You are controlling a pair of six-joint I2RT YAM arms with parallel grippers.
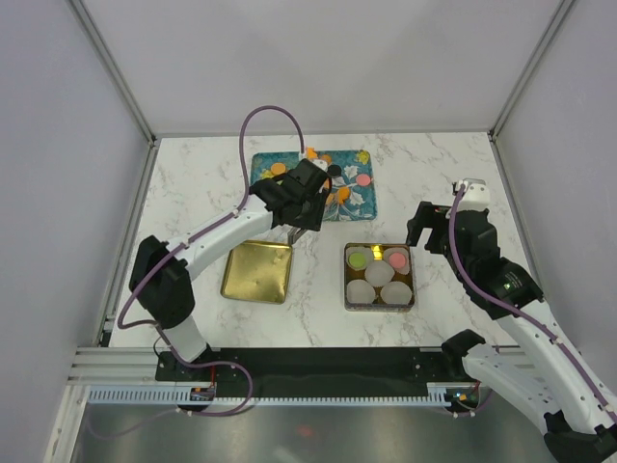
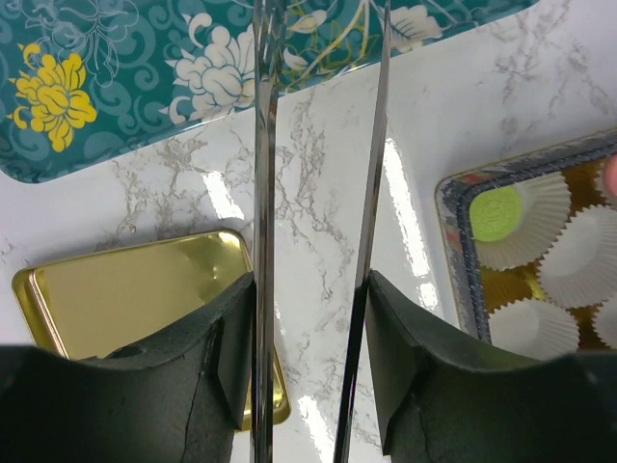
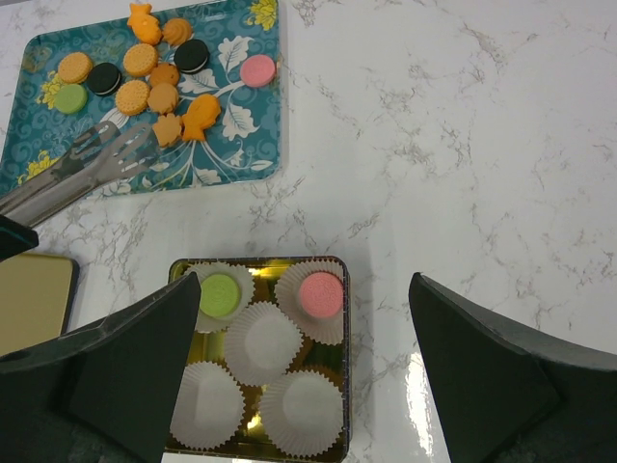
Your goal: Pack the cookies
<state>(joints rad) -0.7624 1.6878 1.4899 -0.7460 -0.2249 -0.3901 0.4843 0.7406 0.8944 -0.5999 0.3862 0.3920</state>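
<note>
Black fingers of the left gripper (image 2: pixel 310 318) are seen clamped on the two steel arms of the tongs (image 2: pixel 262 193), which are pressed narrow but not together. The tong tips are laid over the near edge of the teal flowered tray (image 3: pixel 253 135), just beside a star-shaped orange piece, and whether anything is pinched between them cannot be told. The tray is set at the middle of the worktop's (image 3: pixel 463 145) far edge, and most of the cookies (image 3: pixel 132 96) are spread on it: orange, black, one green, one pink.

The right gripper (image 3: pixel 302 289) is held wide apart above the gold tin (image 3: pixel 344 367), with nothing gripped. The tin is placed toward the worktop's near edge, right of the middle, and is filled with five white paper cups (image 3: pixel 262 340). A green cookie (image 3: pixel 220 293) and a pink cookie (image 3: pixel 320 294) are seated in the two far cups. A faint embossed mark is carried by the green one but cannot be read. The gold lid (image 2: pixel 125 289) is laid left of the tin.
</note>
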